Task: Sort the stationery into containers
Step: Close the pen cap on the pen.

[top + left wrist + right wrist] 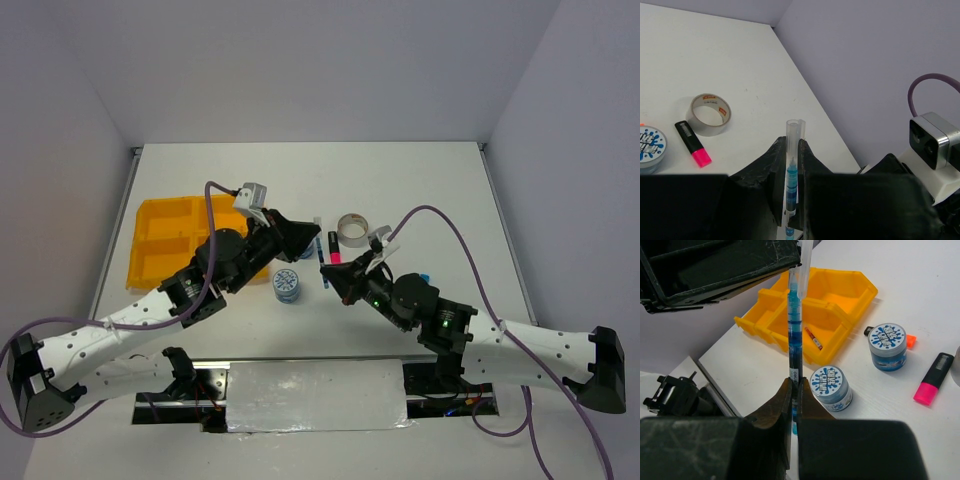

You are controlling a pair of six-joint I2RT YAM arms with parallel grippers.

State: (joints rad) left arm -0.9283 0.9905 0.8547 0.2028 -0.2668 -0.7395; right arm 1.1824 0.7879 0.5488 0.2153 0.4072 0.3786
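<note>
A blue pen [794,325] with a clear cap is held by both grippers at once. My left gripper [791,144] is shut on its capped end. My right gripper [796,385] is shut on its barrel end. In the top view the two grippers [300,238] [335,272] meet over the table's middle, right of the yellow-orange tray [170,240]. A red pen [813,338] lies in one tray compartment [840,302]. Two blue-white jars [831,387] [887,346], a pink highlighter [934,379] and a grey tape ring [710,114] stand on the table.
A small orange item [910,341] lies behind the farther jar. The nearer jar [287,285] sits just below the left gripper. White walls close the table at the back and sides. A grey panel [315,395] lies at the near edge.
</note>
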